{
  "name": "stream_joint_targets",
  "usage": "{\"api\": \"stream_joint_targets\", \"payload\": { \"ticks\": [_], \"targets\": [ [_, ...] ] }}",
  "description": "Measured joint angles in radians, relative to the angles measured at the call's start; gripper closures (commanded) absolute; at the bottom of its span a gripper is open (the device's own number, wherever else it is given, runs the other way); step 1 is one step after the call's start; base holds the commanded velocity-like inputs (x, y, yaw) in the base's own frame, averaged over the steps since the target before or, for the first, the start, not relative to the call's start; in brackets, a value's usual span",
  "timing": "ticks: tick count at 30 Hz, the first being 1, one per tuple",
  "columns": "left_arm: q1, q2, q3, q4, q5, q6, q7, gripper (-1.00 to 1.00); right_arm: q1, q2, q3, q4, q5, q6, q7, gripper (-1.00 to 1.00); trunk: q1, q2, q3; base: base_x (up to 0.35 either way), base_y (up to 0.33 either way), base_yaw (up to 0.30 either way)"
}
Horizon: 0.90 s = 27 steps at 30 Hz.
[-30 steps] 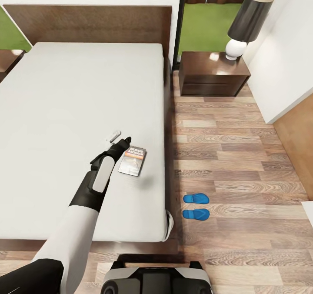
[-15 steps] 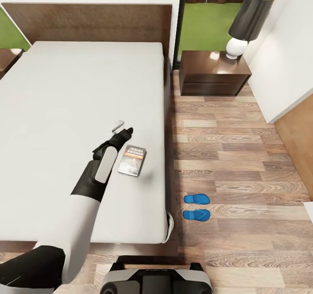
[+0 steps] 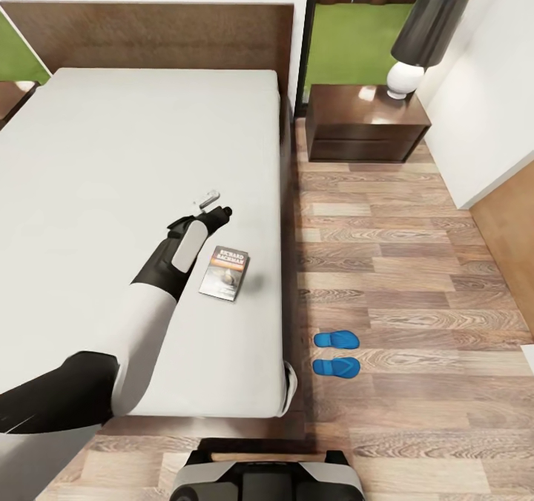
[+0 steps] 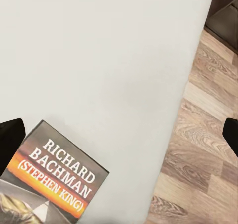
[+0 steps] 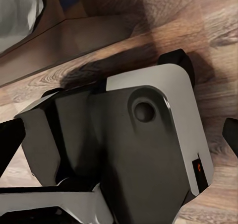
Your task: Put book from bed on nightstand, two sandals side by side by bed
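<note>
head view: left claw spread wide, holding nothing, over the bed past the book lying near its right edge, sandals paired on floor beside that edge; left wrist: book flat on mattress; right wrist: right claw spread wide over robot base.

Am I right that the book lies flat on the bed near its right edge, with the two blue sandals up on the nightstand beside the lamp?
Not quite. The book does lie flat on the bed near its right edge, but the two blue sandals are on the wood floor beside the bed, not on the nightstand. The head view shows it.
</note>
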Motion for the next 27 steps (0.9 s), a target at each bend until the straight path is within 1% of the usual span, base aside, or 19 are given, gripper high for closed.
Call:
{"api": "stream_joint_targets", "payload": {
  "ticks": [9,27],
  "targets": [
    [-0.006,0.0,-0.003,0.023,-0.001,0.002,-0.003,-1.0,0.0,0.0,0.0,0.0,0.0,0.0,0.0,-1.0,0.035,-0.063,-0.028,0.0,0.0,0.0],
    [-0.006,-0.001,-0.004,0.013,-0.002,0.002,-0.004,-1.0,0.0,0.0,0.0,0.0,0.0,0.0,0.0,-1.0,0.104,-0.189,-0.085,0.0,0.0,0.0]
  ]
}}
